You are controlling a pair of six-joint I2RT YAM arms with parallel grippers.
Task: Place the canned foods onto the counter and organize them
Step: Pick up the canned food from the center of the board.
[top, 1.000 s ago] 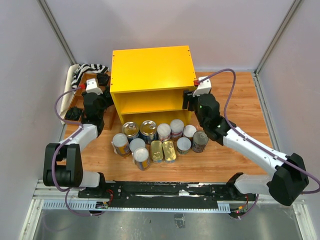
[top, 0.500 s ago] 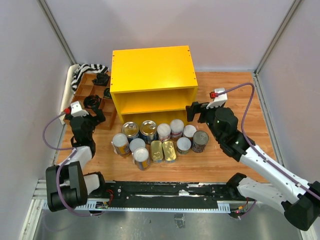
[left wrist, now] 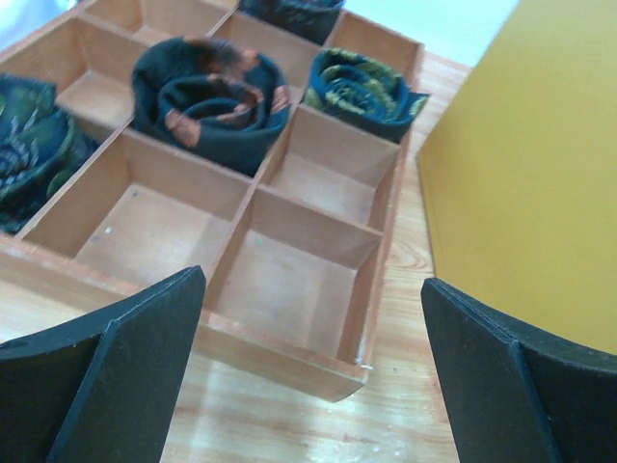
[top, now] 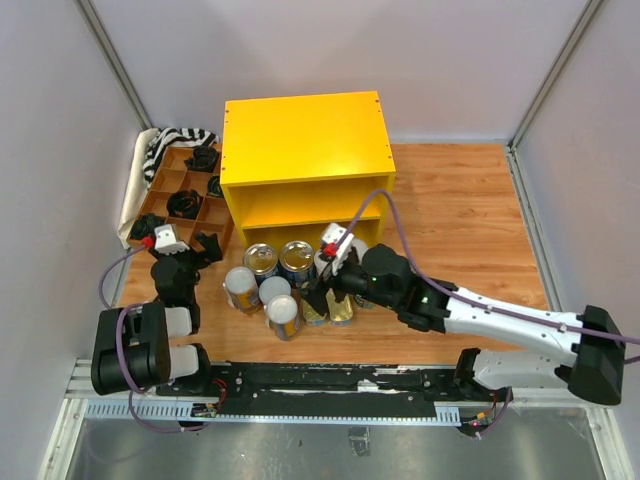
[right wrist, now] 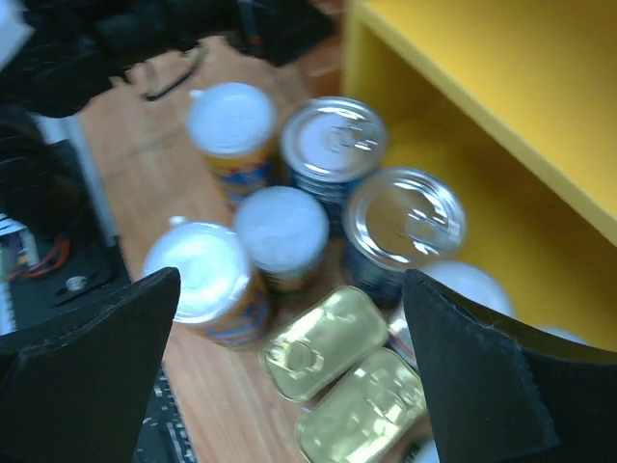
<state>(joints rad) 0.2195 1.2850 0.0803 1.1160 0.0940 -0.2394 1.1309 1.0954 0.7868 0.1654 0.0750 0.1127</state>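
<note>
The canned foods (top: 261,259) stand upright and bunched together on the wooden table (top: 460,200), just in front of the yellow counter (top: 300,135) and near its lowest open shelf. In the right wrist view, two silver-topped cans (right wrist: 405,217) sit side by side closest to the counter's yellow edge. Three white-lidded cans (right wrist: 281,227) cluster on the side away from it. Two gold-topped tins (right wrist: 323,342) lie flat beside them, next to each other and touching.

The right gripper (top: 318,292) hangs directly above this group, over the gold tins, with its jaws spread wide and nothing between them. Its arm reaches across from the right and hides the cans at that end of the group in the top view.

The left gripper (top: 205,242) is well apart from the cans, at the near corner of the brown divided tray (top: 170,178), its jaws likewise wide apart and holding nothing. Its wrist view looks into the tray's compartments, where the farther ones hold rolled dark fabrics (left wrist: 207,96). A striped cloth (top: 180,137) lies at the tray's far end, beside the counter
</note>
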